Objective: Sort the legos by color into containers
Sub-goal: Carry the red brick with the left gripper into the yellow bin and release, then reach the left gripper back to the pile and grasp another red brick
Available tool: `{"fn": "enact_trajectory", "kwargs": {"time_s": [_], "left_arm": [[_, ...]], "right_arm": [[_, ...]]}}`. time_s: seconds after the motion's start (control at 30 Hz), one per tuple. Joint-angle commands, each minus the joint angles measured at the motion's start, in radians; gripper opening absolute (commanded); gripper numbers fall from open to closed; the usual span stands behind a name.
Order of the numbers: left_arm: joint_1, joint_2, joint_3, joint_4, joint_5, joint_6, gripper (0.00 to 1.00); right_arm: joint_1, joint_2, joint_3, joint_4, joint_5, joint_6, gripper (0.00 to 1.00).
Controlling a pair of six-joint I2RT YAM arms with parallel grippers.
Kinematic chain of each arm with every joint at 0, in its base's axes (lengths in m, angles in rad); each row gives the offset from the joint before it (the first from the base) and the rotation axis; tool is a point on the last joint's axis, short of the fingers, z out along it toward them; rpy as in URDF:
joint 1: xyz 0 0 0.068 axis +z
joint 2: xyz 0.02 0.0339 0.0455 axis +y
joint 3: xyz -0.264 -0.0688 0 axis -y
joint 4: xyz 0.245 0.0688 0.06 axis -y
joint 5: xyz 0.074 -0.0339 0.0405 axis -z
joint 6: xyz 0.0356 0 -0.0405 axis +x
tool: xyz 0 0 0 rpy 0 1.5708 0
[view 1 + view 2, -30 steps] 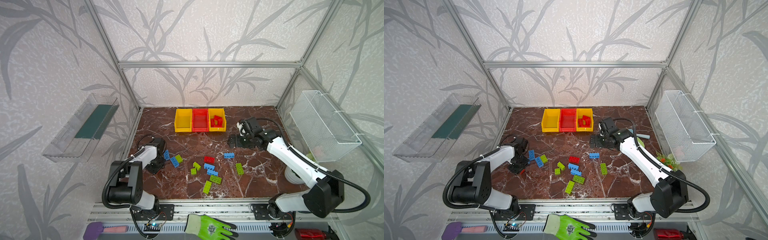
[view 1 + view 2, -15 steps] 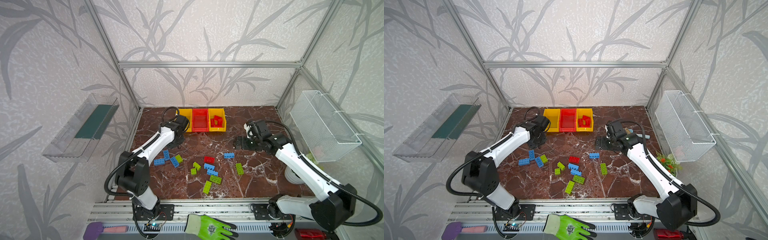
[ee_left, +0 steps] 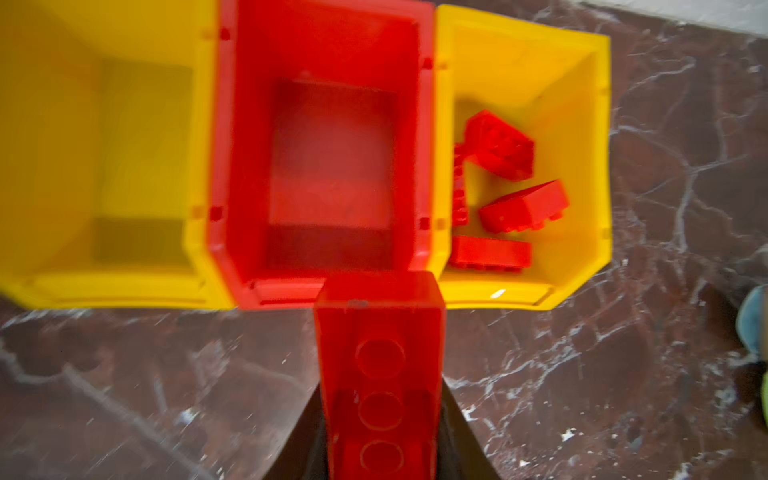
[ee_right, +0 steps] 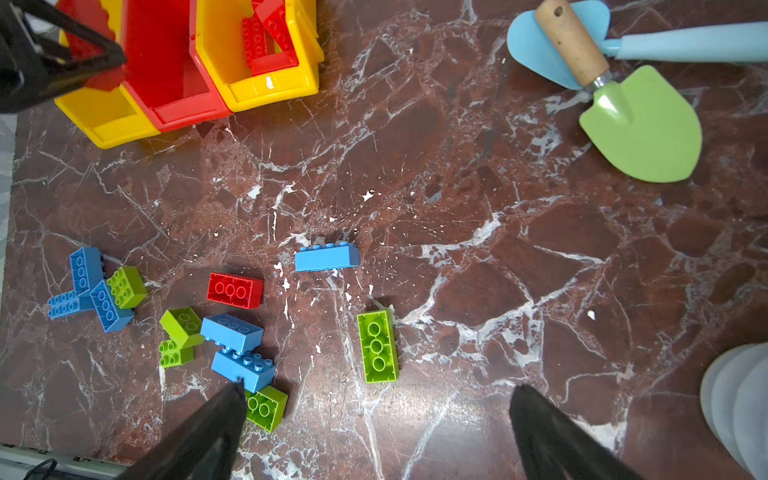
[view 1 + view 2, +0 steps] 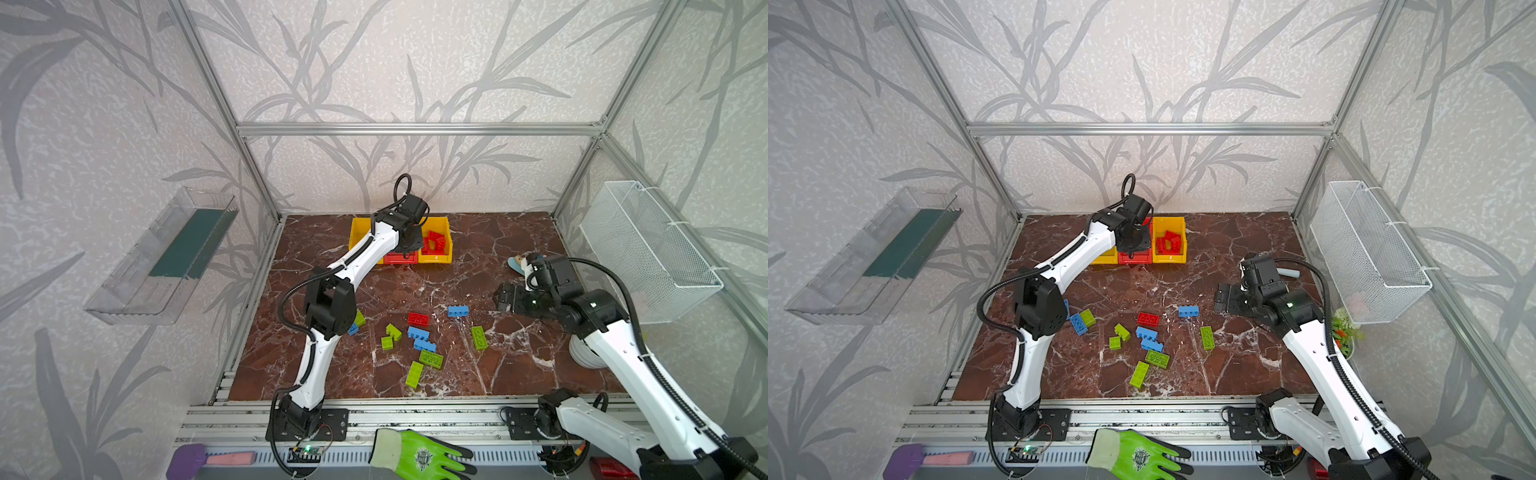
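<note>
Start with the big marble surface (image 5: 519,374), both arms out over it. The left arm reaches to the back wall, where its end effector (image 5: 409,246) hangs above the containers (image 5: 358,237). They sit joined in a row: a yellow bin (image 3: 124,291), a red bin (image 3: 232,124) in the middle, and a second yellow bin (image 3: 582,104).

That left end effector is pinching a held red brick (image 3: 378,357) lengthways, hollow underside towards the wrist camera. The brick hangs over the red bin's front rim, close to the join with the second yellow bin. A heap of red bricks (image 3: 498,153) lies inside that second yellow bin.

Over on the right, the right end effector (image 4: 378,386) is spread wide with nothing between its fingers. It hangs above the surface beside the loose legos.

Mid-surface there is a lone blue brick (image 4: 326,257), a loose red brick (image 4: 235,290) and a long green brick (image 4: 377,347). A blue-and-green cluster (image 4: 232,345) lies near them. Another knot of blue and green (image 4: 97,286) lies by the left arm's elbow.
</note>
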Motion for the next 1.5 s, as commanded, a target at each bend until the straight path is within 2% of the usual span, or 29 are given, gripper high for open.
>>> {"fn": "enact_trajectory", "kwargs": {"time_s": [0.0, 0.1, 0.2, 0.47, 0.5, 0.53, 0.6, 0.63, 0.8, 0.93, 1.03, 1.13, 1.2, 1.27, 1.37, 1.47], "left_arm": [[0.002, 0.104, 0.166, 0.042, 0.115, 0.130, 0.05], [0.004, 0.239, 0.366, 0.033, 0.162, 0.140, 0.05], [0.003, 0.334, 0.484, 0.052, 0.167, 0.119, 0.05], [0.003, 0.375, 0.452, 0.186, 0.195, 0.072, 0.08], [0.003, 0.380, 0.457, 0.190, 0.192, 0.069, 0.14], [0.003, 0.383, 0.459, 0.193, 0.190, 0.067, 0.25], [0.003, 0.388, 0.469, 0.194, 0.186, 0.068, 0.58], [0.004, 0.387, 0.473, 0.195, 0.184, 0.072, 0.64], [0.004, 0.362, 0.480, 0.195, 0.176, 0.070, 0.78], [-0.001, 0.315, 0.479, 0.158, 0.183, 0.071, 0.79], [-0.011, 0.261, 0.468, 0.049, 0.181, 0.090, 0.79], [-0.032, 0.166, 0.351, -0.059, 0.139, 0.127, 0.79], [-0.050, 0.054, 0.173, -0.066, 0.130, 0.148, 0.80], [-0.074, -0.088, -0.067, -0.020, 0.127, 0.149, 0.84], [-0.106, -0.270, -0.366, 0.050, 0.130, 0.098, 0.91], [-0.144, -0.402, -0.564, 0.079, 0.139, 0.019, 0.92]], "right_arm": [[-0.009, -0.018, -0.002, -0.055, 0.013, 0.007, 0.99], [-0.014, -0.021, 0.004, -0.069, 0.017, 0.008, 0.99], [-0.016, -0.026, 0.013, -0.085, 0.026, 0.008, 0.99], [-0.026, -0.035, 0.032, -0.126, 0.057, 0.003, 0.99], [-0.028, -0.035, 0.033, -0.130, 0.060, 0.005, 0.99], [-0.029, -0.035, 0.036, -0.132, 0.062, 0.006, 0.99], [-0.031, -0.035, 0.038, -0.135, 0.069, 0.009, 0.99], [-0.030, -0.036, 0.039, -0.133, 0.069, 0.010, 0.99], [-0.034, -0.030, 0.044, -0.129, 0.077, 0.013, 0.99], [-0.034, -0.027, 0.038, -0.118, 0.078, 0.010, 0.99], [-0.034, -0.020, 0.035, -0.111, 0.076, 0.008, 0.99], [-0.034, -0.010, 0.030, -0.103, 0.065, 0.004, 0.99], [-0.034, -0.007, 0.025, -0.097, 0.054, 0.000, 0.99], [-0.034, -0.006, 0.014, -0.095, 0.044, -0.003, 0.99], [-0.034, -0.014, -0.007, -0.092, 0.033, -0.008, 0.99], [-0.033, -0.032, -0.035, -0.095, 0.026, -0.005, 0.99]]}}
